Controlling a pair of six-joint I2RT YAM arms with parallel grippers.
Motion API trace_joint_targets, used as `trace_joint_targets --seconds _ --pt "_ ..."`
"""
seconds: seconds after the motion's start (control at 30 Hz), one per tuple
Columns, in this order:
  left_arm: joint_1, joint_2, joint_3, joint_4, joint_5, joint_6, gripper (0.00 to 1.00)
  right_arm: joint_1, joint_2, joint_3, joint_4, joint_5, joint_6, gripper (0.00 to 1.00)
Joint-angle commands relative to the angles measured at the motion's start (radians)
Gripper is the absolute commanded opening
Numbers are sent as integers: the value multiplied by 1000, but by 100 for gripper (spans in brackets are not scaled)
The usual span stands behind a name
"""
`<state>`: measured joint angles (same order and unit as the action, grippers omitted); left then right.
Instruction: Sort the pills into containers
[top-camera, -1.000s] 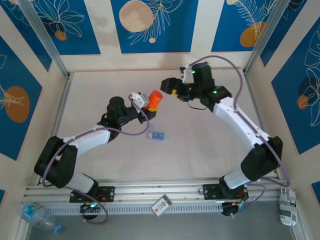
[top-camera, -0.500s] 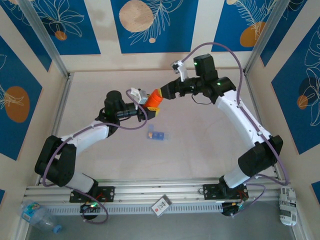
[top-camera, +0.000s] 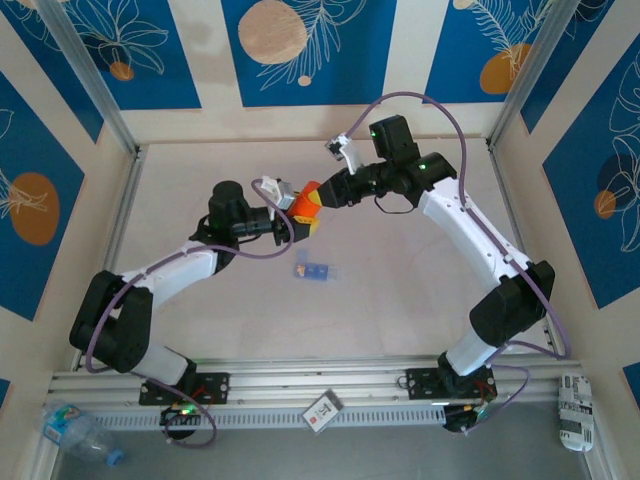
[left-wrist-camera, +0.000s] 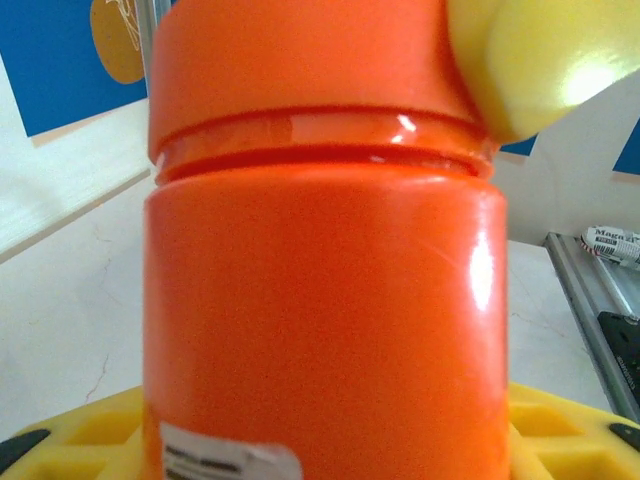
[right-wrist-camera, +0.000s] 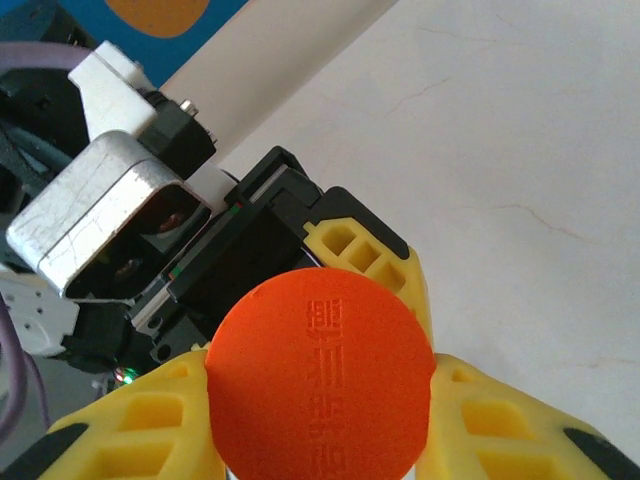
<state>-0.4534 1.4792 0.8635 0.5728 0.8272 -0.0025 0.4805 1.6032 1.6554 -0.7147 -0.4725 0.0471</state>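
My left gripper (top-camera: 297, 209) is shut on an orange bottle (top-camera: 304, 201), held above the middle of the table. In the left wrist view the bottle's body (left-wrist-camera: 320, 330) stands between that gripper's yellow fingers (left-wrist-camera: 75, 440). My right gripper (top-camera: 322, 192) reaches in from the right and is shut on the bottle's orange cap (right-wrist-camera: 320, 375), one yellow finger (right-wrist-camera: 510, 420) pressed against each side. The containers (top-camera: 314, 270), a small pale-blue strip, lie on the table just below the bottle. The pills are hidden.
An aluminium rail (top-camera: 300, 385) runs along the near edge, with a white card (top-camera: 322, 411) on it. A clear plastic bottle (top-camera: 75, 432) lies at the bottom left and a white packet (top-camera: 575, 410) at the bottom right. Patterned walls enclose the table.
My right gripper swung left onto the bottle's cap and shut on it. The left gripper turned the bottle slightly toward it, then held still.
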Motion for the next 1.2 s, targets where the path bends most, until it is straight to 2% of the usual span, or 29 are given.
trace_joint_targets --seconds 0.0,0.07,0.13,0.27,0.37,0.53,0.6,0.63,0.8,0.9,1.03,1.17 --pt "7 3 35 31 36 -4 0 14 3 -43 26 17 67 31" --pt "7 -2 31 42 16 -3 0 29 4 -75 68 53 149 30" --pt "-7 -18 21 47 -52 12 0 56 11 -105 105 123 258 26" --pt "-91 -76 -39 91 -304 139 0 114 5 -177 195 311 519 22" --pt "-149 -91 -64 127 -440 220 0 136 -9 -254 317 321 686 21" --pt "-158 -70 -70 146 -494 237 0 130 -8 -250 348 298 765 22" --pt "-156 -57 -75 155 -498 240 0 112 -9 -235 336 274 771 24" --pt "-156 -50 -75 159 -497 238 0 99 -11 -226 332 255 770 29" --pt "-122 -25 -74 169 -430 188 0 30 -82 -227 311 218 750 66" --pt "-86 -20 -68 160 -349 142 0 -15 -157 -262 331 197 709 78" --pt "-38 -14 -53 143 -213 80 0 -70 -226 -288 365 137 594 80" --pt "-2 -3 -31 134 -80 9 0 -86 -191 -188 260 35 300 81"
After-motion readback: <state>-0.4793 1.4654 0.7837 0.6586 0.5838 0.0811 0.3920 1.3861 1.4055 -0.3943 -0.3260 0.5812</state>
